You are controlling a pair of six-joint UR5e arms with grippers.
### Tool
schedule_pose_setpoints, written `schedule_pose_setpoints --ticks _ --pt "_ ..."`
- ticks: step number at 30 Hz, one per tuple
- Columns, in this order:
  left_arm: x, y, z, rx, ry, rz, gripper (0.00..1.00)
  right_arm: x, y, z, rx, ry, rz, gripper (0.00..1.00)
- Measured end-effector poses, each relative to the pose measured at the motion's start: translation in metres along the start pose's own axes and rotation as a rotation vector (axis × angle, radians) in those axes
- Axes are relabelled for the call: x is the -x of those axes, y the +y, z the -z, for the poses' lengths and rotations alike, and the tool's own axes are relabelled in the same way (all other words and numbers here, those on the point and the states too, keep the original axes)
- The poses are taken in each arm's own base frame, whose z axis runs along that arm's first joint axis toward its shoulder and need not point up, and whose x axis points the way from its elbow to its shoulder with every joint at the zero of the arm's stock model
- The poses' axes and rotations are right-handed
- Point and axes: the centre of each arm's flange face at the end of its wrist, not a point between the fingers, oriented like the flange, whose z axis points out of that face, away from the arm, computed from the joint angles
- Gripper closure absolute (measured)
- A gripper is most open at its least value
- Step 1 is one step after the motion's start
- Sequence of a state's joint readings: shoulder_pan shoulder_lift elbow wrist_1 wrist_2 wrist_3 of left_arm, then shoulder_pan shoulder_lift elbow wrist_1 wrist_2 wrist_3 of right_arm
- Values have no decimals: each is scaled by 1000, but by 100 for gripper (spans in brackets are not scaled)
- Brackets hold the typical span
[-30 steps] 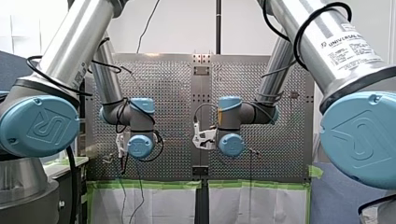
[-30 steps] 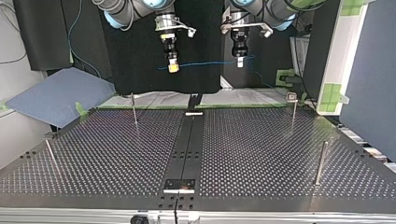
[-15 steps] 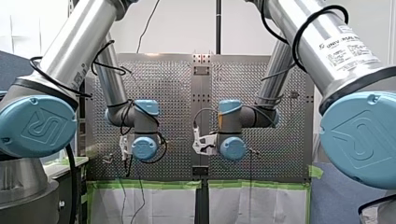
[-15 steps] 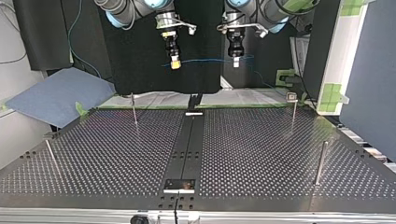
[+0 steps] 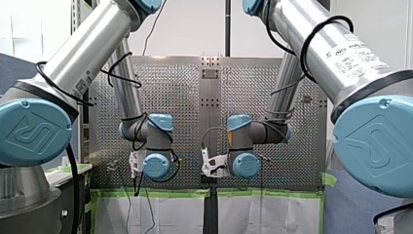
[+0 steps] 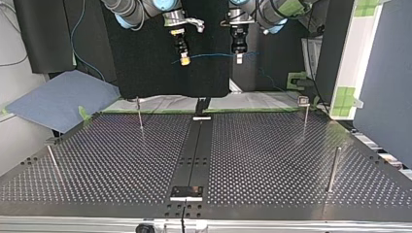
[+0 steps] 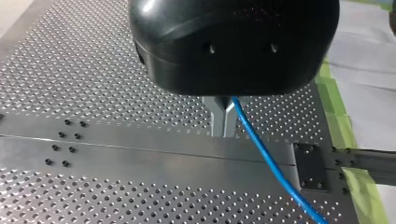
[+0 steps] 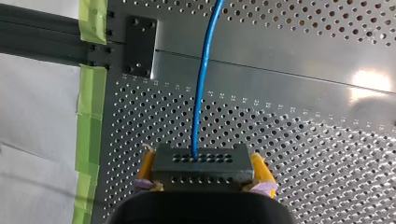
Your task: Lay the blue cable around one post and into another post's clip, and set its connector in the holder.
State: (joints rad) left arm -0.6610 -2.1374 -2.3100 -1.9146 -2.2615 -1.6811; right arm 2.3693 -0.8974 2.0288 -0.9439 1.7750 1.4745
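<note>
Both arms hang high past the far edge of the table point(image 6: 272, 160) in the top view, and the whole perforated metal sheet lies open below them. My right end effector point(image 6: 184, 60) clamps the connector point(image 8: 201, 164), a dark block with rows of holes, between yellow pads point(image 8: 259, 171); only the right wrist view shows that. My left end effector point(image 7: 224, 122), black with metal fingers, pinches the blue cable point(image 6: 214, 55), which runs in a gentle bow between the two. Thin posts point(image 6: 333, 169) stand well apart near the table's corners, and the far right one carries a clip point(image 6: 303, 100).
</note>
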Motion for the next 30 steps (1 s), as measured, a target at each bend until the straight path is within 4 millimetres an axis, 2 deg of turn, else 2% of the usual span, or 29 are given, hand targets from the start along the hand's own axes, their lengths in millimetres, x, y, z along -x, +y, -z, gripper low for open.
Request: schedule_pose_setpoints --ticks 6,10,20,30 --pt "0 2 0 7 1 3 100 1 1 -1 3 0 -2 100" --pt "8 4 -3 32 -8 30 100 -4 7 -9 33 16 -26 100" --pt "40 1 -13 38 -23 102 100 -47 11 -18 19 60 -114 100" --pt "71 7 -25 51 -32 134 100 -94 17 -21 18 99 -188 100"
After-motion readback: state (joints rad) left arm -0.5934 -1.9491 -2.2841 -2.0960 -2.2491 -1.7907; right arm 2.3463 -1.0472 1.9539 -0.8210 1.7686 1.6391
